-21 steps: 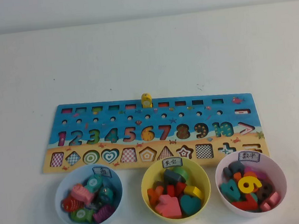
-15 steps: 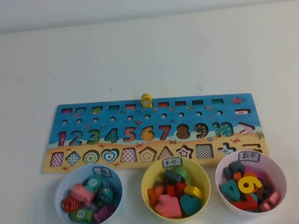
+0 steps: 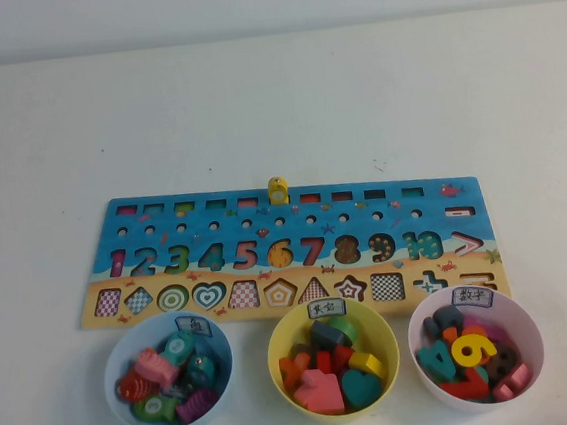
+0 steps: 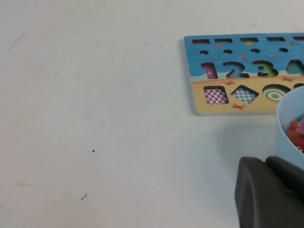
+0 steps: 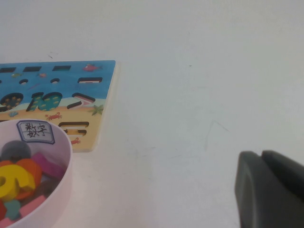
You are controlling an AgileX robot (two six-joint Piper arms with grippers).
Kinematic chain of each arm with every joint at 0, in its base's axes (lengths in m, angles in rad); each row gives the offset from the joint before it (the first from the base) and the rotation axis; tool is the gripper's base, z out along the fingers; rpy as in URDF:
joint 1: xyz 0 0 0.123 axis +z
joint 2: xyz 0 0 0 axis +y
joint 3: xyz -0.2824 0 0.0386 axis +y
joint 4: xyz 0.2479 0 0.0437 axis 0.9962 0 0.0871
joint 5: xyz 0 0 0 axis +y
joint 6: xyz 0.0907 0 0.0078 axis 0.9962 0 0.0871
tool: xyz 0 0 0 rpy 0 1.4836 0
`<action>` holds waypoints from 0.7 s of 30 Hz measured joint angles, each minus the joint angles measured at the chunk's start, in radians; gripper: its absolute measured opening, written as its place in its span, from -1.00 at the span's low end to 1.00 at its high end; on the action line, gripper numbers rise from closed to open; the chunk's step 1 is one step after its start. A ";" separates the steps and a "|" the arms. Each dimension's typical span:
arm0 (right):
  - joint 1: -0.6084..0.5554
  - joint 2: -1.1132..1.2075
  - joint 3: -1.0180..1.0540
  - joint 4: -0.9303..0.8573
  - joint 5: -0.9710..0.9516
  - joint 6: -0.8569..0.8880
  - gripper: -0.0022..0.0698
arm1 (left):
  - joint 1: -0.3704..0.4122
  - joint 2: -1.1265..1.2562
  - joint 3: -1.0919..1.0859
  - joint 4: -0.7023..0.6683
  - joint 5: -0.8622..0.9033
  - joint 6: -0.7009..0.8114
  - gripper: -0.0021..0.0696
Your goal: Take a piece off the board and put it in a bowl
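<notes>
The yellow fish piece (image 3: 278,189) stands upright in a slot at the far edge of the board (image 3: 296,233), near its middle. The pale blue bowl (image 3: 112,375) sits in front of the board's left end and holds several coloured pieces. In the left wrist view my left gripper (image 4: 266,164) is shut and empty, low beside the blue bowl (image 4: 286,124) and the board's left end (image 4: 237,102). In the right wrist view my right gripper (image 5: 261,156) is shut and empty, to the right of the board's right end (image 5: 102,95). Neither arm shows over the board in the high view.
A yellow bowl (image 3: 277,342) of shape pieces sits in front of the board's middle. A pale pink bowl (image 3: 532,334) of number pieces sits in front of its right end and also shows in the right wrist view (image 5: 64,156). White table lies all around.
</notes>
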 joint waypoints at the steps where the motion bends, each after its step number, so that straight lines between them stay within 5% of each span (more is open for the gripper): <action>1: 0.000 0.000 0.000 0.000 0.000 0.000 -0.99 | 0.000 0.000 0.000 0.000 0.000 0.000 -0.95; 21: 0.000 0.000 0.000 0.000 0.000 0.000 -0.99 | 0.000 0.000 0.000 0.000 0.000 -0.011 -0.95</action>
